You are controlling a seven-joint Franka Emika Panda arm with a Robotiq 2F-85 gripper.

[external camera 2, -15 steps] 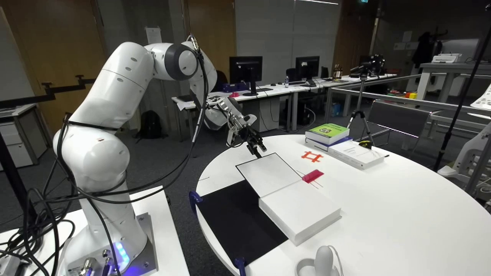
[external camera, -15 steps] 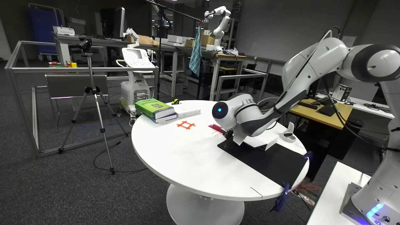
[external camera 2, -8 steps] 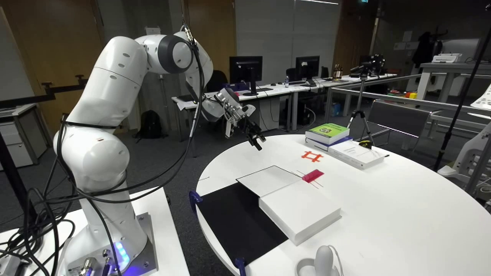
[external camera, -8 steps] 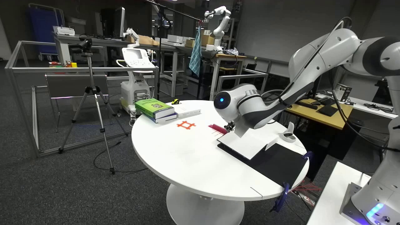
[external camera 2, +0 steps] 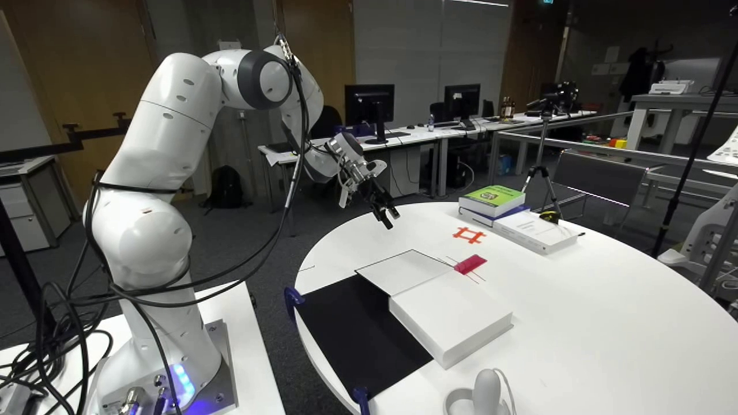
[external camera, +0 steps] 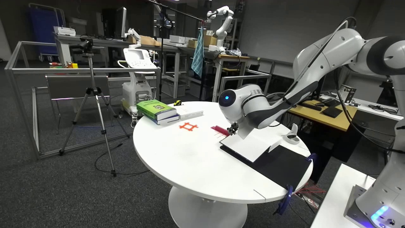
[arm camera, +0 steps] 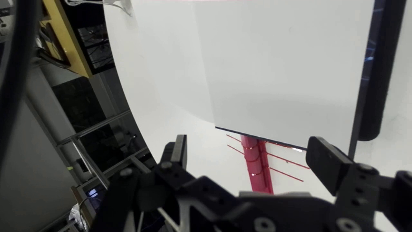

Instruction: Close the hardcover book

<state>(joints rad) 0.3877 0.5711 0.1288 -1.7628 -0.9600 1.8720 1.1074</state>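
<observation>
The hardcover book lies open on the round table, its page block (external camera 2: 450,317) thick and white. Its cover (external camera 2: 406,272) is laid back toward the robot, white inside with a thin dark edge. The cover lies low over the black mat in both exterior views (external camera: 246,147); I cannot tell if its outer edge touches. My gripper (external camera 2: 392,219) is open with nothing between its fingers, above the table just beyond the cover's outer corner and apart from it. In the wrist view the gripper (arm camera: 247,141) stands wide, the cover (arm camera: 283,80) filling the upper middle.
The black mat (external camera 2: 357,328) is clamped by blue clamps (external camera 2: 293,297). A red piece with thin rods (external camera 2: 470,264) lies beside the book. A green-and-white book (external camera 2: 493,196) is stacked with others farther off. A white controller (external camera 2: 487,395) stands near the page block.
One second ago the cover was tilted up with my gripper at its outer edge. The cover has dropped back low. My gripper has risen off it, then lowered slightly in the last half second.
</observation>
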